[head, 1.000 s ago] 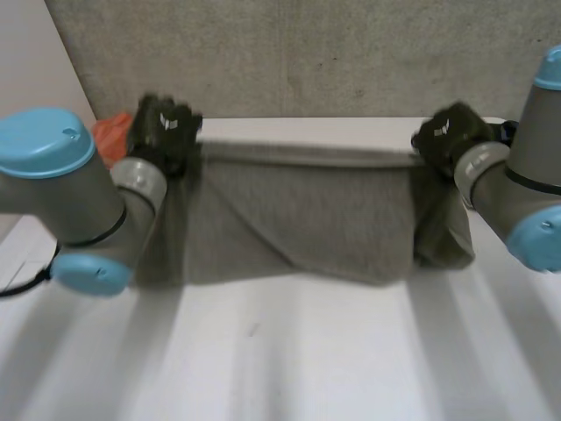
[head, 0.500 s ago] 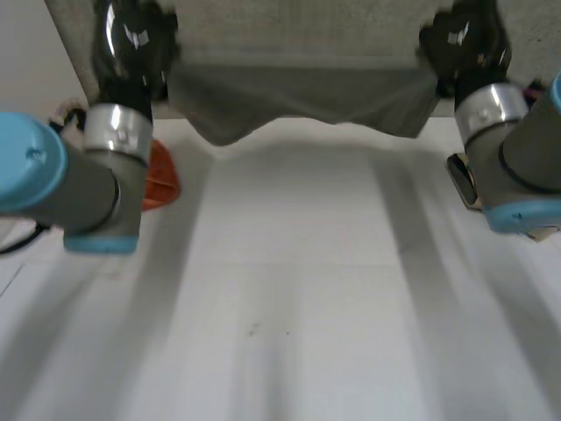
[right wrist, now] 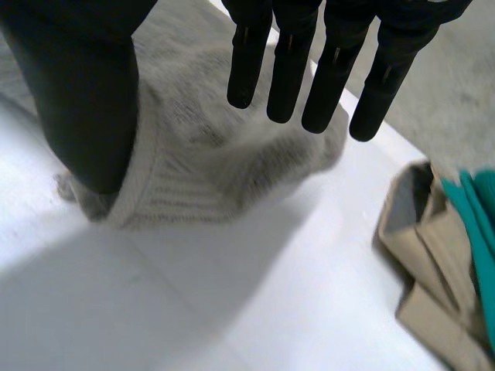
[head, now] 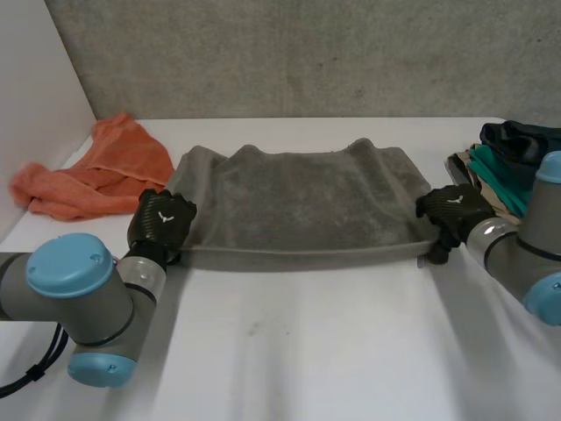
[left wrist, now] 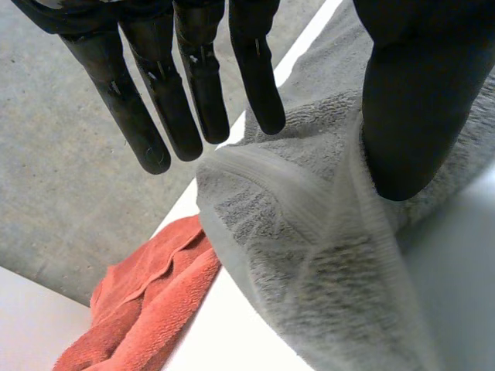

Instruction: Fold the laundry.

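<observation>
A grey towel (head: 302, 202) lies flat across the middle of the table, doubled over, with its folded edge nearest me. My left hand (head: 162, 224) rests at the towel's near left corner and my right hand (head: 451, 210) at its near right corner. In the left wrist view the fingers (left wrist: 193, 85) stand straight above the towel's corner (left wrist: 309, 255), and the thumb (left wrist: 410, 100) is spread apart and touches the cloth. In the right wrist view the fingers (right wrist: 325, 62) are straight over the towel's corner (right wrist: 201, 162), thumb apart. Neither hand pinches the cloth.
A crumpled orange cloth (head: 96, 171) lies at the table's left, beside the white side wall; it also lies past the left hand's fingers (left wrist: 147, 301). A pile of beige and teal clothes (head: 508, 158) sits at the right edge, close to the right hand (right wrist: 425, 263). A concrete wall backs the table.
Both hands held the towel's edge up and swung it high; now the towel lies doubled on the table, the hands have come down to its near corners and their fingers have opened.
</observation>
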Available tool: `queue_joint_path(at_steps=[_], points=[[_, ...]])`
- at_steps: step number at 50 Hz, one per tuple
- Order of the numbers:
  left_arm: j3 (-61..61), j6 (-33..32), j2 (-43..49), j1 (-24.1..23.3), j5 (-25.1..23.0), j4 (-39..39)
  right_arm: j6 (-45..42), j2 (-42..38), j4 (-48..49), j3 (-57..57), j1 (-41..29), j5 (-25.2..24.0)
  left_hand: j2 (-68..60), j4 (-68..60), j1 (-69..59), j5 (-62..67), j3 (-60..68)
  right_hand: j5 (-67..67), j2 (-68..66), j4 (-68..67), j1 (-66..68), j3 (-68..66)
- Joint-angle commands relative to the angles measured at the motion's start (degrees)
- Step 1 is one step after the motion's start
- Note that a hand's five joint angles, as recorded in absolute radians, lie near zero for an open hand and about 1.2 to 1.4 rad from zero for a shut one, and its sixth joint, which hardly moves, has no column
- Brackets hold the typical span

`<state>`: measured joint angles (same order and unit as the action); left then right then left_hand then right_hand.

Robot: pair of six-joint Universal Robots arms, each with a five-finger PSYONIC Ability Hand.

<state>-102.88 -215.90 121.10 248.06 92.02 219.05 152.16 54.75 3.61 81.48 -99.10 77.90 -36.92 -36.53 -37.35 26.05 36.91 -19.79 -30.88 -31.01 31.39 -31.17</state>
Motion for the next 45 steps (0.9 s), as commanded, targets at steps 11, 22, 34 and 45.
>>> queue_joint_path(at_steps=[11, 22, 34, 45], points=[[-1.4, -0.1, -2.9, 4.3, 0.2, -3.4, 7.0, 0.9, -7.2, -0.5, 4.5, -1.5, -22.7, -23.1, -22.3, 23.6, 22.7, -50.1, -49.0, -48.9, 48.5, -48.8], [-4.1, 0.0, -9.9, 7.0, -0.3, -7.3, 6.3, 1.5, -7.4, -0.3, 4.8, -2.9, -43.1, -43.5, -42.6, 43.9, 43.1, -50.2, -49.1, -49.0, 48.6, -48.8], [-5.1, 0.1, -31.7, 7.8, -4.3, -30.0, -17.0, 23.8, -22.5, 1.9, 7.5, -2.3, -43.1, -43.5, -42.6, 43.9, 43.1, -50.2, -49.1, -49.0, 48.6, -48.8], [-1.1, -0.9, -40.0, 8.1, -8.6, -47.5, -31.2, 36.6, -33.8, 4.2, 7.2, 0.8, -43.1, -43.5, -42.6, 43.9, 43.1, -50.2, -49.1, -49.0, 48.6, -48.8]])
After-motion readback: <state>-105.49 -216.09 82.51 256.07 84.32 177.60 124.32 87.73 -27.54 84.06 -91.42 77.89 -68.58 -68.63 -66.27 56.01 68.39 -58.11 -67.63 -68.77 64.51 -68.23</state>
